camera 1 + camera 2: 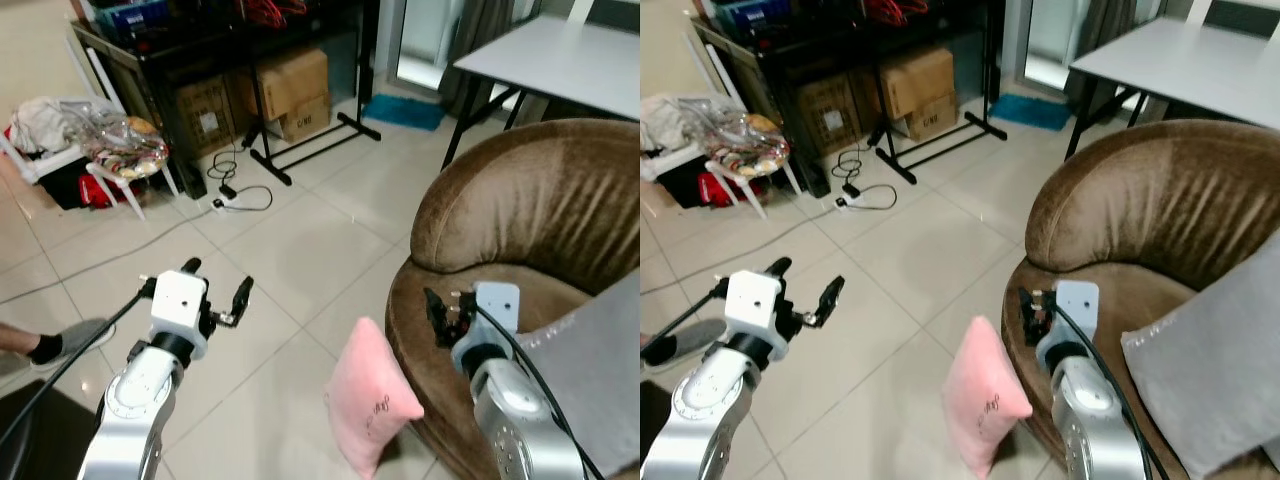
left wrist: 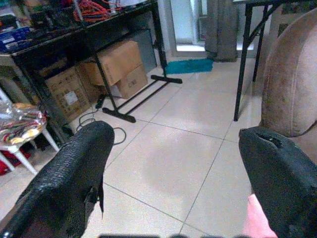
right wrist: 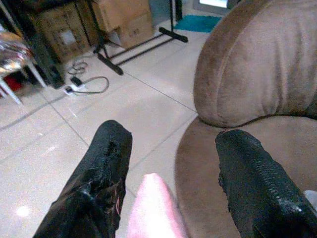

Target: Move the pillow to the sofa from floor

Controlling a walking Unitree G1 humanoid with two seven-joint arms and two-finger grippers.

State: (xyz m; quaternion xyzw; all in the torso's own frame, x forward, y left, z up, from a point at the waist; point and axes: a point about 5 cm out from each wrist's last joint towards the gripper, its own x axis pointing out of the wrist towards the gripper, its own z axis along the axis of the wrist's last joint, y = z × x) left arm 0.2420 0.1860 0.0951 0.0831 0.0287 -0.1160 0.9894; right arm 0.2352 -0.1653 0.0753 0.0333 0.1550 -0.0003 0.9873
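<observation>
A pink pillow [image 1: 368, 405] stands on its edge on the tiled floor, leaning against the front of the round brown sofa [image 1: 530, 210]. My right gripper [image 1: 437, 316] hovers open above the sofa's front rim, just right of the pillow. In the right wrist view the pillow's top [image 3: 153, 208] pokes up between the two spread fingers [image 3: 101, 173]. My left gripper [image 1: 217, 281] is open over bare floor, well to the left of the pillow. A corner of the pillow [image 2: 257, 220] shows beside one finger [image 2: 282, 173] in the left wrist view.
A grey cushion [image 1: 600, 360] lies on the sofa seat. A grey table [image 1: 560, 60] stands behind the sofa. Cardboard boxes [image 1: 290, 85], a black stand [image 1: 300, 150] and a power cable [image 1: 230, 195] lie ahead. A white stool [image 1: 125, 160] and a person's foot [image 1: 60, 345] are at left.
</observation>
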